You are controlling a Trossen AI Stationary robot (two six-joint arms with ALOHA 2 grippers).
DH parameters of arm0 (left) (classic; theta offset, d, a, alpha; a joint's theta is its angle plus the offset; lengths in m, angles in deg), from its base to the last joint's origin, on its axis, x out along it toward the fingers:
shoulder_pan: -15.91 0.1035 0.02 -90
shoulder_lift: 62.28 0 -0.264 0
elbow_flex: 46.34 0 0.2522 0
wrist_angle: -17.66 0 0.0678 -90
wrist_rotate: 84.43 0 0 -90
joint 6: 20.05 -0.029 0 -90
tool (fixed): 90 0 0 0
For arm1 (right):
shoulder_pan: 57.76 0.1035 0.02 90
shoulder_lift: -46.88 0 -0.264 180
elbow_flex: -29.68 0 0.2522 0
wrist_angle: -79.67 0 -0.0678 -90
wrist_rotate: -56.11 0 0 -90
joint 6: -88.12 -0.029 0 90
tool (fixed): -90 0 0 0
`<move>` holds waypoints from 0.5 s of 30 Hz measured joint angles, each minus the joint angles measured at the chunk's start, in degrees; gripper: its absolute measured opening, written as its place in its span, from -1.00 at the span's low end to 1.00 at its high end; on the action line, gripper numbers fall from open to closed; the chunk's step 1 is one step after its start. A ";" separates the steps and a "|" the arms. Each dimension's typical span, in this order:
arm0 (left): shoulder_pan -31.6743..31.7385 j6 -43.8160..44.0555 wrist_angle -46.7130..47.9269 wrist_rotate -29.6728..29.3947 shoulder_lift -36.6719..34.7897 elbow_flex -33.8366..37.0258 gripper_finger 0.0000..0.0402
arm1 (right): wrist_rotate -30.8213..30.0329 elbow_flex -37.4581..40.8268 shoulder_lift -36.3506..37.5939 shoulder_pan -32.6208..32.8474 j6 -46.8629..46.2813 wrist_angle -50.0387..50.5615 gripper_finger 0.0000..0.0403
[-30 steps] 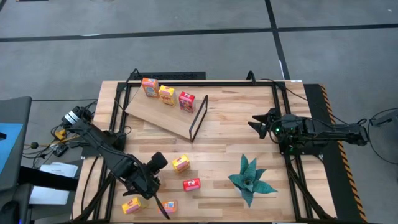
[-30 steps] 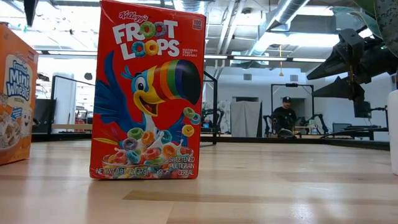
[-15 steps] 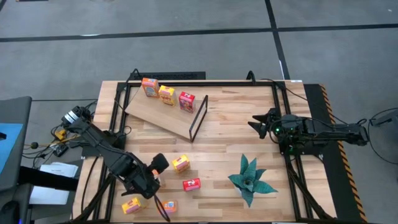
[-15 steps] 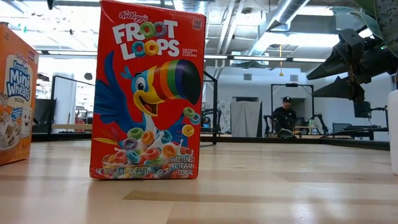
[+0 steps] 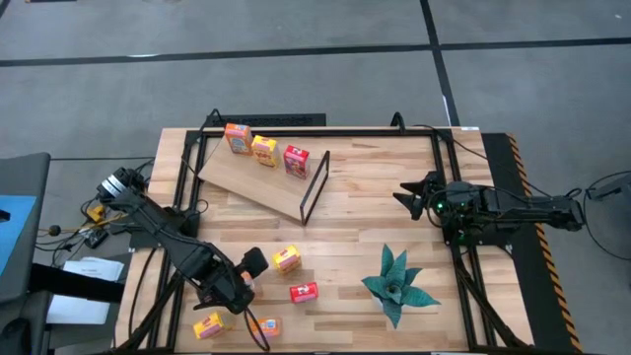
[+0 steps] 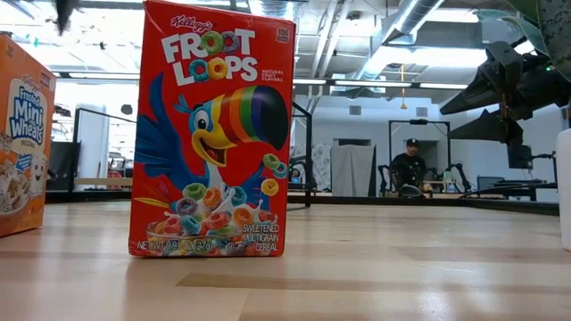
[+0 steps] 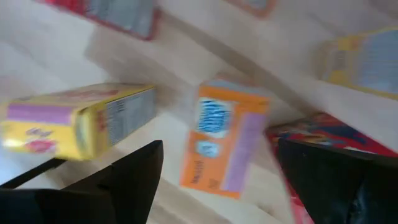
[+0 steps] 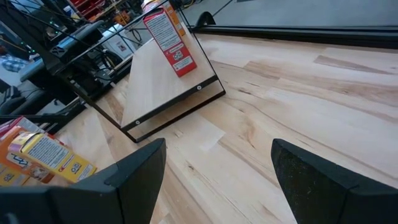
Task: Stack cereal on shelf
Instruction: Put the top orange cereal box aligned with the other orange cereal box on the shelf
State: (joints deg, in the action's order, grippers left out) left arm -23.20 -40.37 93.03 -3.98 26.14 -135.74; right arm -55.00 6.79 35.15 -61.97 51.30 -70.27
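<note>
I have the left gripper (image 5: pixel 248 279) low over the near left part of the desk (image 5: pixel 375 197), jaws apart with nothing between them, above at least five loose cereal boxes, among them a yellow box (image 5: pixel 287 259), a red box (image 5: pixel 304 292), an orange box (image 5: pixel 267 325) and another yellow box (image 5: pixel 207 326). The shelf (image 5: pixel 251 180) lies at the far left with its black frame (image 5: pixel 314 187) toward the middle. Three boxes (image 5: pixel 264 151) stand on it in a row. My right gripper (image 5: pixel 406 194) waits at the right side, jaws apart and empty. A plant (image 5: pixel 396 284) sits near it.
</note>
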 joint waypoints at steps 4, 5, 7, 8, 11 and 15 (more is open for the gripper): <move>0.00 -0.04 0.35 0.82 0.00 0.02 0.53 | 0.00 0.00 0.00 0.00 0.00 0.00 0.57; 0.01 -0.12 0.04 0.57 0.00 0.14 0.53 | 0.00 0.00 0.00 0.00 0.00 0.00 0.57; 0.18 -0.13 -1.14 -0.03 -0.02 1.24 0.53 | 0.00 0.00 0.00 0.00 0.00 0.00 0.57; 0.37 -0.11 -1.82 0.29 0.00 1.99 0.53 | 0.00 0.00 -0.01 0.00 0.00 0.00 0.57; 0.37 -0.98 -3.58 -0.16 0.00 3.49 0.53 | 0.00 0.00 0.00 0.00 -0.04 0.02 0.57; 0.80 -2.52 -4.04 -1.05 0.00 3.61 0.53 | 0.00 0.00 0.00 0.00 -0.04 0.00 0.57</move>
State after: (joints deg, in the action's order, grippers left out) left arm -22.40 -42.89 89.00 -5.02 26.14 -132.13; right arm -55.00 6.79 35.15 -61.97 51.25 -70.27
